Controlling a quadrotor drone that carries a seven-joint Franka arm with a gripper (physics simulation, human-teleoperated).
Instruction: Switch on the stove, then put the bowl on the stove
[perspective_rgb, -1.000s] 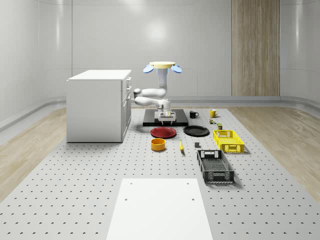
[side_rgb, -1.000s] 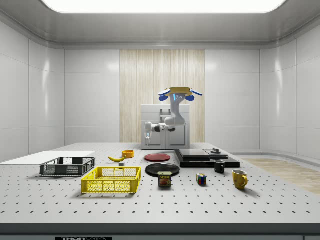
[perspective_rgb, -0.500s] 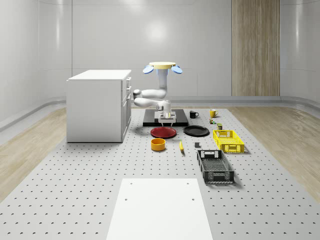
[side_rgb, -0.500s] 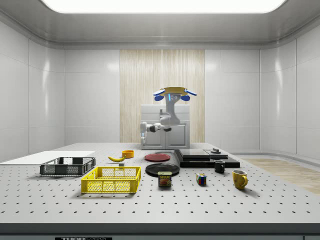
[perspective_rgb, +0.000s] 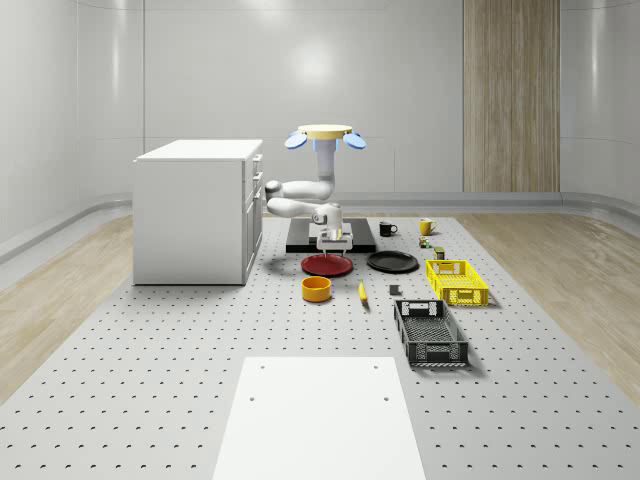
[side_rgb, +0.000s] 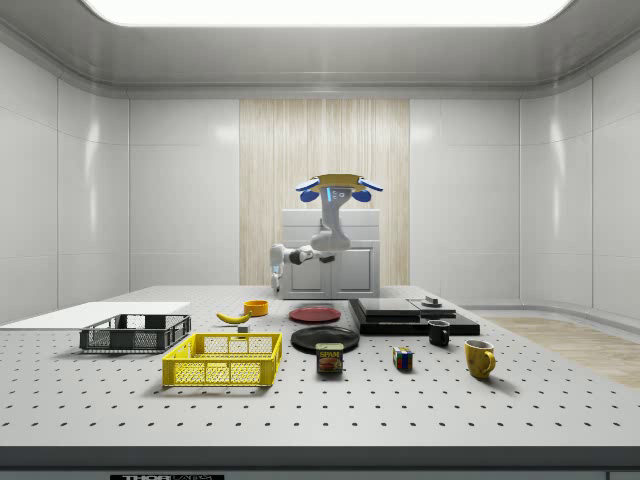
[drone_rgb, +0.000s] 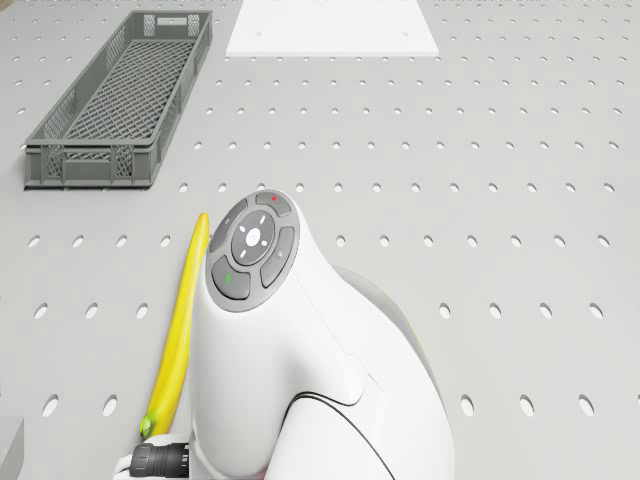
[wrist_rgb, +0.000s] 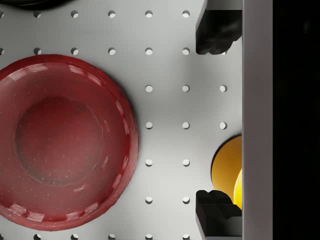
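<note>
The quadrotor drone with blue rotors and a yellow top plate (perspective_rgb: 326, 134) is seen hovering above the perforated grey table (perspective_rgb: 150, 340), beside the white drawer cabinet (perspective_rgb: 196, 210) and over the near edge of the flat black stove (side_rgb: 412, 316). Its white arm is bent down and forward, so that the two-finger gripper (perspective_rgb: 334, 246) hangs above the table just off the near edge of the round red plate (perspective_rgb: 327, 265). In the wrist view the dark fingertips (wrist_rgb: 216, 31) are set wide apart with nothing held between them, bare table lying below, the red plate (wrist_rgb: 62, 142) to one side.

The shallow orange bowl (perspective_rgb: 316, 289) rests on the table just nearer than the red plate, well apart from the stove. A yellow banana (perspective_rgb: 362, 291) lies just right of the bowl in the whole-scene view, with a round black plate (perspective_rgb: 392, 262) farther back on the right.
</note>
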